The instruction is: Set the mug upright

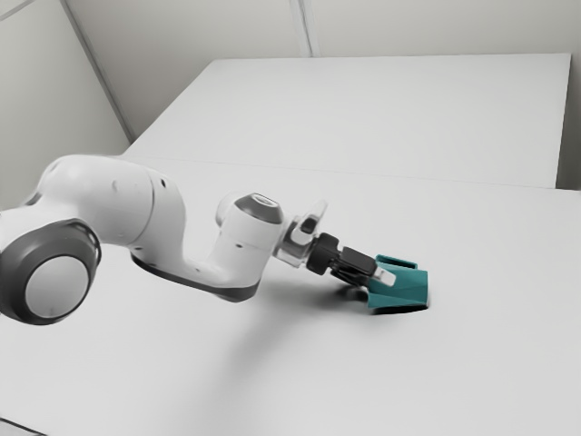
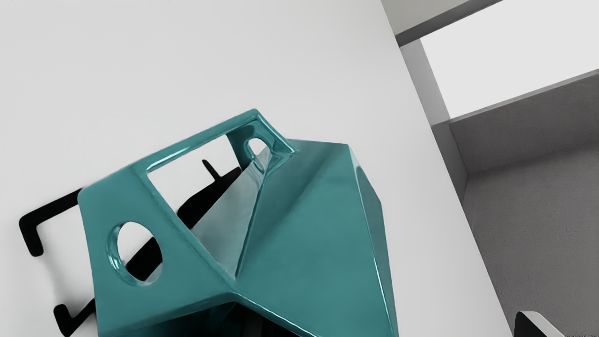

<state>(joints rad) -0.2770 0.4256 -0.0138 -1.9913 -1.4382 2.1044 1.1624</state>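
1. One arm point(image 1: 113, 200), from the exterior view's left.
2. One gripper point(image 1: 381, 274), fingers apart, at the mouth end of the mug point(image 1: 408, 287).
3. One mug, teal, on its side on the table point(image 1: 490, 363); handle point(image 1: 397, 261) on the far side.
4. One wall point(image 1: 436, 23), far.

One mug point(image 1: 410, 287), one gripper point(image 1: 385, 275)

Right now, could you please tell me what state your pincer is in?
My pincer is open, not gripping the mug; one finger stands clear of its side.
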